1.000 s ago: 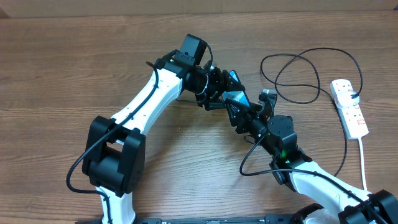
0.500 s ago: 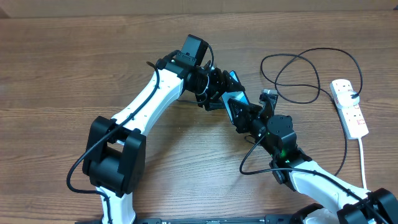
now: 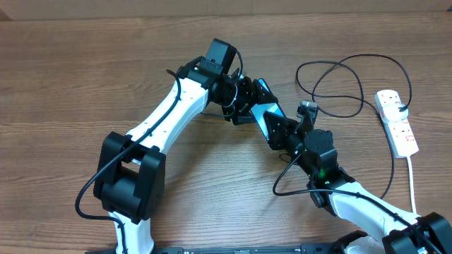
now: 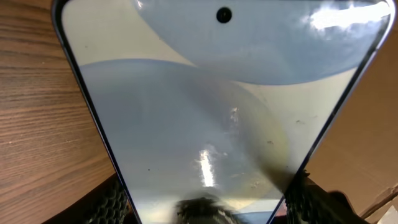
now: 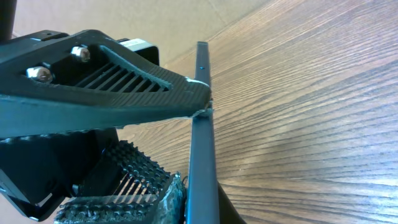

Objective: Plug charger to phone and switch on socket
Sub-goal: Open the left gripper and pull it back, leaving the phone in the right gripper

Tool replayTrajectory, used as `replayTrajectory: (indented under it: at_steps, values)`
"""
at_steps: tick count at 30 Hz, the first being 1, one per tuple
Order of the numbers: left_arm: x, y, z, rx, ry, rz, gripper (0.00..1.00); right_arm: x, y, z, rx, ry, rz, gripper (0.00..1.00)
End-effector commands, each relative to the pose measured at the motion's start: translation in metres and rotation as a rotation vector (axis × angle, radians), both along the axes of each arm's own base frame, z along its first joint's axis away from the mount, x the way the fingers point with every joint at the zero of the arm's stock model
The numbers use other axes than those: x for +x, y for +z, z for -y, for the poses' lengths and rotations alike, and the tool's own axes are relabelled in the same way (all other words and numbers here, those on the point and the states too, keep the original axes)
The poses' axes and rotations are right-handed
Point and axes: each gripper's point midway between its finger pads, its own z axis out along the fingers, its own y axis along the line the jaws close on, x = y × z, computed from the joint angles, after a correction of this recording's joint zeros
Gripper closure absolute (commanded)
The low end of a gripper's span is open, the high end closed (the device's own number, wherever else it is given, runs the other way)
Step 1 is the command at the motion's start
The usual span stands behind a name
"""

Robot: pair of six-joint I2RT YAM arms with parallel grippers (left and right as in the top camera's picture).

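While the right gripper [image 3: 280, 129], fingers on both faces of the phone [image 3: 265, 109], closes on its end, the left gripper [image 3: 247, 104] pinches that phone, tilted above the table [image 3: 85, 70]. Farther off, well apart, the charger [image 3: 344, 116] lies looped beside the socket [image 3: 397, 123].

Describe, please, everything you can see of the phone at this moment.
The phone is a slim slab with a thin dark frame, a glossy pale blue-and-cream screen and a punch-hole camera. It is held above the wooden table, tilted, gripped across its width by the left end effector. The right end effector closes on it across its thickness.
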Motion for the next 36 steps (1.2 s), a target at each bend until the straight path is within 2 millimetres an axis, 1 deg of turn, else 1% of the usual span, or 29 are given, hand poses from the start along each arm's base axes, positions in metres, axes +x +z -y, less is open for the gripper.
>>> replayTrajectory:
  at_steps: [1, 5, 10, 12, 15, 18, 24, 27, 31, 36]
  values:
    - [-0.007, 0.007, 0.015, -0.019, -0.029, 0.006, 0.48, -0.01, 0.022, -0.027, 0.03, 0.144, 0.071, 0.96]
    - [-0.007, 0.007, 0.015, -0.019, -0.029, 0.006, 0.48, -0.012, 0.023, -0.028, 0.033, 0.155, 0.069, 0.96]
    - [-0.007, 0.007, 0.015, -0.019, -0.029, 0.006, 0.45, -0.012, 0.023, -0.029, 0.033, 0.158, 0.069, 0.96]
    - [-0.007, 0.007, 0.015, -0.019, -0.03, 0.007, 0.42, -0.012, 0.023, -0.029, 0.034, 0.158, 0.069, 0.96]
    - [-0.006, 0.007, 0.015, -0.015, -0.027, 0.009, 0.34, -0.012, 0.023, -0.029, 0.034, 0.158, 0.069, 0.96]
    - [-0.005, 0.006, 0.014, -0.009, -0.023, 0.012, 0.23, -0.012, 0.023, -0.029, 0.034, 0.158, 0.069, 0.96]
    - [0.0, 0.006, 0.009, -0.007, -0.008, 0.014, 0.08, -0.012, 0.022, -0.029, 0.075, 0.145, 0.039, 0.96]
    - [0.007, 0.007, 0.001, -0.012, 0.014, 0.012, 0.05, -0.012, 0.021, -0.028, 0.084, 0.141, 0.023, 0.96]
    - [0.019, 0.011, -0.015, -0.044, 0.031, 0.018, 0.03, -0.014, 0.011, -0.027, 0.183, 0.1, -0.1, 0.96]
    - [0.036, 0.018, -0.042, -0.094, 0.028, 0.074, 0.03, -0.018, -0.001, -0.026, 0.355, 0.022, -0.29, 0.96]
